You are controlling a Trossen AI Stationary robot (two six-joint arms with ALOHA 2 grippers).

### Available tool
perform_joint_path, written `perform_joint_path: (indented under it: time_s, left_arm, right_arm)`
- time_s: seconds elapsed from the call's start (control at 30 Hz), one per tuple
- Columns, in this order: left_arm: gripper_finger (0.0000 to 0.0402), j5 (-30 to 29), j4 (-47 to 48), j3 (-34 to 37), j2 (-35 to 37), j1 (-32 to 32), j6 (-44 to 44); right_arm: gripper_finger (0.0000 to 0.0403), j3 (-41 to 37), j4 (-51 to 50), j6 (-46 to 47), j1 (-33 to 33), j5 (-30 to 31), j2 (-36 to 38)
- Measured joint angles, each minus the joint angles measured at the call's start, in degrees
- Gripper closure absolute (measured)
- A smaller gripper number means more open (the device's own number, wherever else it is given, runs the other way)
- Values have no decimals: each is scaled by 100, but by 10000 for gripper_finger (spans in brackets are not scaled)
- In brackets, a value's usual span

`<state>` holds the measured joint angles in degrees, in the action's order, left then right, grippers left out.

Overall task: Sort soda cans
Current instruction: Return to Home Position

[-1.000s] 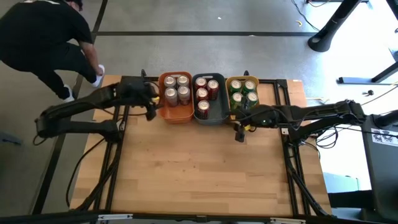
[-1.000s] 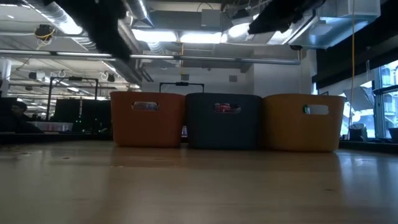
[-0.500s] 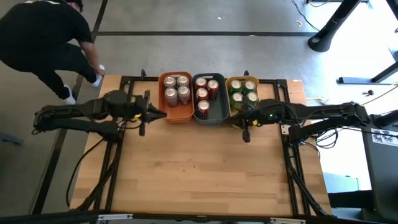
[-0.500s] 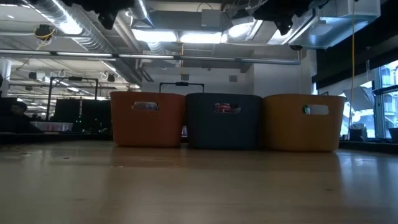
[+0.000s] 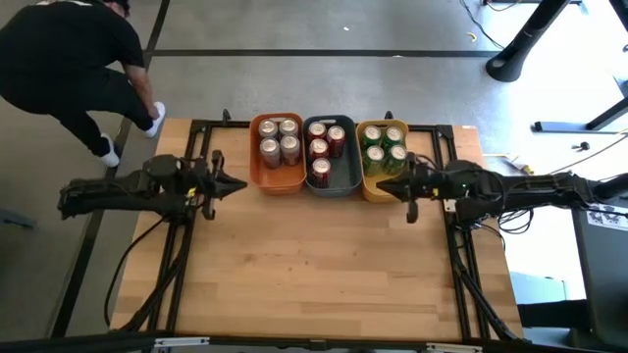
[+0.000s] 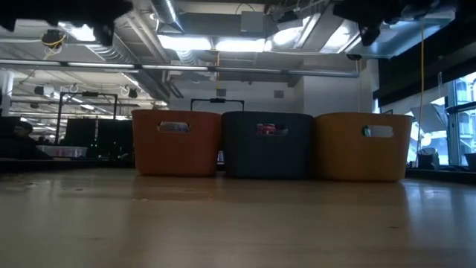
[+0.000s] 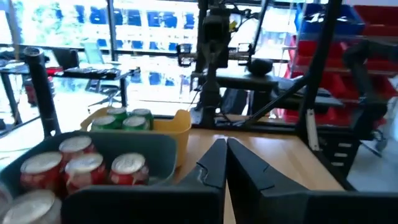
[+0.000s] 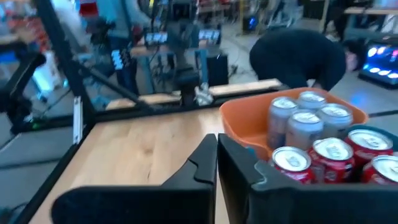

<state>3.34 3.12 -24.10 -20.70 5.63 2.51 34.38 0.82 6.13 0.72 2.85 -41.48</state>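
Three bins stand side by side at the table's far edge, and the soda cans stand upright in them. Silver-grey cans [image 5: 279, 141] fill the orange bin [image 5: 278, 179]. Red cans [image 5: 325, 147] are in the blue-grey bin [image 5: 337, 185], and green cans [image 5: 384, 145] in the yellow bin [image 5: 371, 189]. My left gripper [image 5: 238, 184] hovers left of the orange bin, shut and empty, with its fingers [image 7: 225, 152] closed together. My right gripper [image 5: 381, 188] hovers by the yellow bin's near right corner, also shut and empty [image 8: 217, 146]. Both are raised above the table.
The bare wooden table top [image 5: 314, 265] stretches from the bins to the near edge. A person in black [image 5: 69, 69] bends down on the floor beyond the table's far left corner. Black frame rails [image 5: 186, 255] run along both sides of the table.
Both arms have drawn back from the bins, the left toward the table's left edge and the right toward its right edge. In the low view, they have pulled apart toward the upper corners. The cans and bins have stayed put.
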Motion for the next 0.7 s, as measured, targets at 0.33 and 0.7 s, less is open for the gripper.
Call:
perform_joint_path:
  time_s: [0.33,0.7]
  left_arm:
    - [387,-414,-270,1049,662,-5,815]
    - [394,-396,-868,2118,1541,-7,73]
  right_arm:
    - [384,-1141,292,213,-1,512,1003]
    - [384,-2249,525,302,1,706,2400]
